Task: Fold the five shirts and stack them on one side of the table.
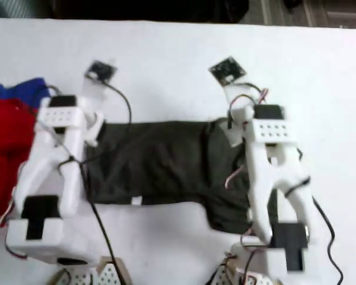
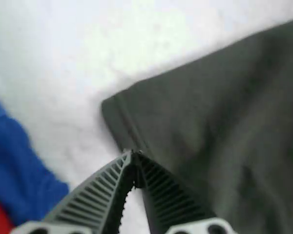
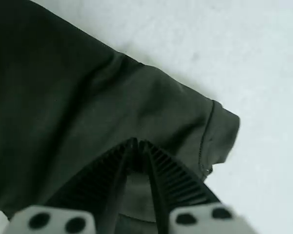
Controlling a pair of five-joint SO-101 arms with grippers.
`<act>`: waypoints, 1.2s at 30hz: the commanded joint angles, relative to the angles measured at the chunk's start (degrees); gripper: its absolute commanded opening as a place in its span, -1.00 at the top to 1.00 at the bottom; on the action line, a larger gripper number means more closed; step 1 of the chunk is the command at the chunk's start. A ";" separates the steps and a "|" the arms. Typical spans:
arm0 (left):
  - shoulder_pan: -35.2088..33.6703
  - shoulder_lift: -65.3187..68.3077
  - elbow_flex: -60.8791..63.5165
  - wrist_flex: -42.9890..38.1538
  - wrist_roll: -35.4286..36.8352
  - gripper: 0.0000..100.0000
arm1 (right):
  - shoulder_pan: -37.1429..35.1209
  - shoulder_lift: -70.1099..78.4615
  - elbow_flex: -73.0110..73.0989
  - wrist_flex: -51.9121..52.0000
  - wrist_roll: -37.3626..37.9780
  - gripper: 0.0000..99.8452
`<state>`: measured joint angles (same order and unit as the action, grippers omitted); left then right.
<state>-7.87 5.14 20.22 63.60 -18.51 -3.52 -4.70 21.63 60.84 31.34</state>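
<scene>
At the table's (image 1: 178, 53) left edge lie your red shirt (image 1: 9, 148) and blue shirt (image 1: 18, 90). The left gripper (image 2: 133, 156) is closed on nothing above the left end of the dark shirt (image 1: 166, 160), which is spread mid-table. The right gripper (image 3: 136, 142) is closed, empty, above its right side. You're mid-fold (my reading), so next grip and lift both ends evenly. The white tag (image 1: 136, 200) shows no readable writing.

Dark shirt (image 1: 166, 163) is down flat across the middle of the surface, a wide, softly wrinkled dark-green band. Its right end bulges toward the near edge, with a hemmed sleeve poking out. Over at the left edge a red shirt (image 1: 6, 154) sits bunched, with a blue shirt (image 1: 18, 90) peeking out behind it, touching.
</scene>
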 commanded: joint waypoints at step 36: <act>5.67 -0.04 -0.53 -6.68 0.44 0.95 | 4.53 9.98 -2.11 -10.33 -0.62 0.96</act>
<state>-2.51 1.27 19.43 61.32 -18.42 0.79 2.77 21.54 54.68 31.25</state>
